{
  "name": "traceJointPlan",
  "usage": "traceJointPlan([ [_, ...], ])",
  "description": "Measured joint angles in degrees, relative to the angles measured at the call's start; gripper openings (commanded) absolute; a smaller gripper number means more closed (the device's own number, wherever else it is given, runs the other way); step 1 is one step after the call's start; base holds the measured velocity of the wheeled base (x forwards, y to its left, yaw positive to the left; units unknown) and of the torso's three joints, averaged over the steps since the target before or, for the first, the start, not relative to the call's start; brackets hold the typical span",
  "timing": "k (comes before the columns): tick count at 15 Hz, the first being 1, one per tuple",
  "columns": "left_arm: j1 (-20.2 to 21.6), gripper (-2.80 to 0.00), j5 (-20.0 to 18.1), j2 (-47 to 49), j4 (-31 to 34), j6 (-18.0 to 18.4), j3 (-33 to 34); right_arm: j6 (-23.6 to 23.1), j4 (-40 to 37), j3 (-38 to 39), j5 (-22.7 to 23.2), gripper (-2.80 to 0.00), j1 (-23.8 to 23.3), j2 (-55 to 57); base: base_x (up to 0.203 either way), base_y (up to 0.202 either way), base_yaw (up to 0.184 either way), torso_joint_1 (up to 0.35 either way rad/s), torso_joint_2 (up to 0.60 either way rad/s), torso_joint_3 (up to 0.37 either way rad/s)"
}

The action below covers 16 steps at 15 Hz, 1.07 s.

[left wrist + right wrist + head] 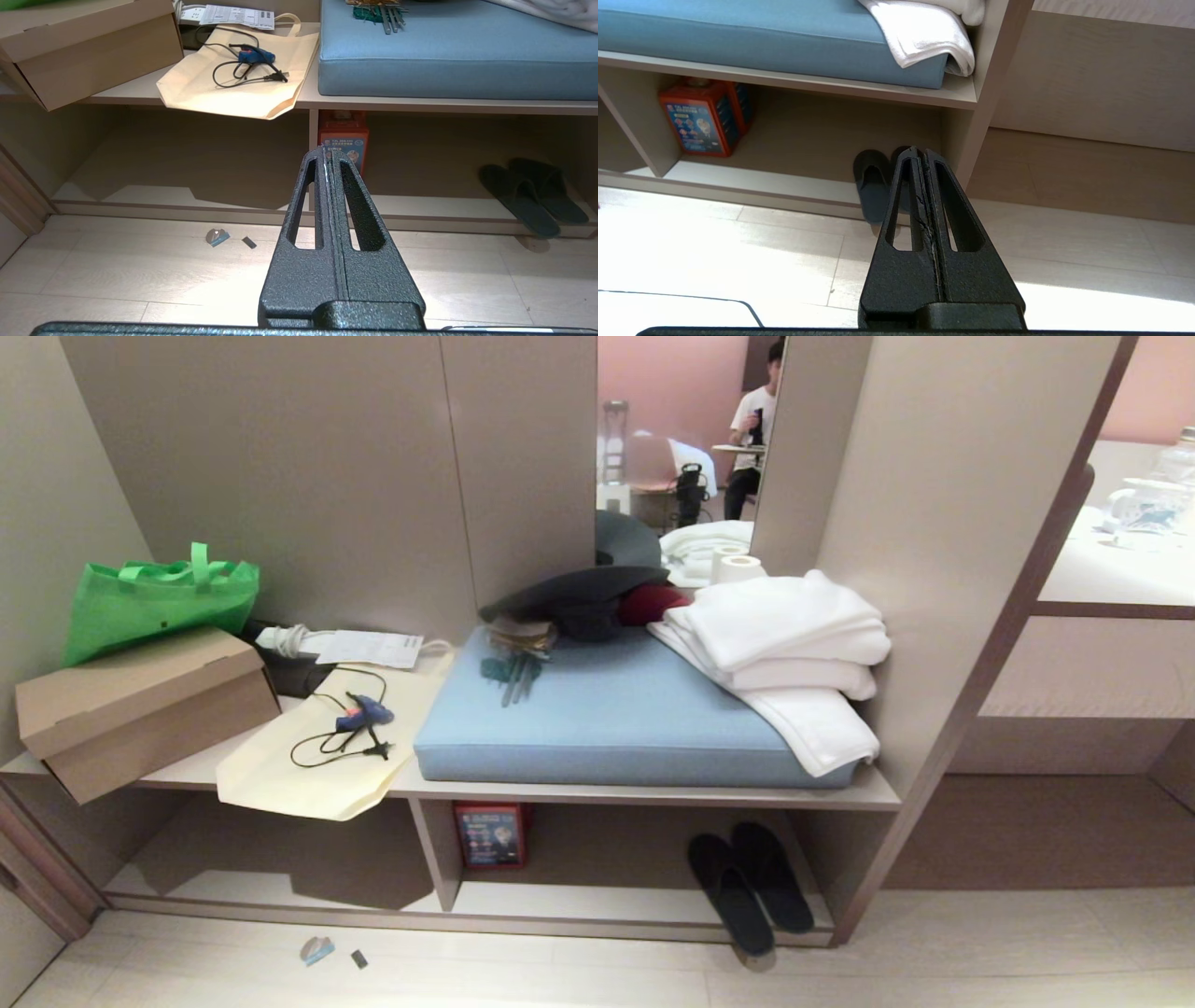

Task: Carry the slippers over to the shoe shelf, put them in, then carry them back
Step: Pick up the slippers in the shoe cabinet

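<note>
Two slippers (747,887) sit side by side in the right compartment of our shoe shelf (597,903), toes pointing in toward the back and heels at the near edge, the left one poking a bit past the base board over the floor (560,980). Both our grippers hang in front of the shelf above the floor, not touching anything. From the left wrist view, the left gripper (326,151) has its fingers pressed flat together with nothing between them, lined up roughly with the divider (437,854). The right gripper (920,151) is the same story, squeezed fully closed and empty, pointing toward the slippers but well short of them. Just right of the divider, a red box (491,833) stands at the back of that same compartment. Up on the bench above we've got a blue cushion (607,714) with white towels (794,653) piled on its right end, a cream tote (322,747) with a blue glue gun (364,714) lying on it, and a cardboard box (140,705) at the far left with a green bag (154,597) behind it. Couple of small scraps (317,949) lie on the floor near the left compartment.
</note>
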State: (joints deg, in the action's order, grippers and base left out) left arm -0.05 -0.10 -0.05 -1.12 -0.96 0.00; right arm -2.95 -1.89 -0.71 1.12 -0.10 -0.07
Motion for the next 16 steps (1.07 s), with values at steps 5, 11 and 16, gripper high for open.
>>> traceJointPlan([
  [5, -0.02, -2.80, 0.02, 0.00, 0.02, 0.03, 0.00, -0.07, -0.01, 0.00, -0.02, -2.80, 0.00, 0.00, 0.106, 0.000, -0.001, 0.006, 0.00, 0.004],
  [11, -0.02, -2.80, 0.00, 0.00, 0.00, 0.02, 0.00, 0.00, -0.04, 0.00, -0.02, -2.80, 0.00, 0.00, 0.000, 0.000, 0.000, 0.000, 0.00, 0.000],
  [16, 0.00, -2.80, 0.00, 0.00, 0.00, 0.02, 0.00, 0.00, -0.04, -0.02, -0.02, -2.80, 0.00, 0.00, 0.000, 0.000, 0.000, 0.001, 0.00, -0.025],
])
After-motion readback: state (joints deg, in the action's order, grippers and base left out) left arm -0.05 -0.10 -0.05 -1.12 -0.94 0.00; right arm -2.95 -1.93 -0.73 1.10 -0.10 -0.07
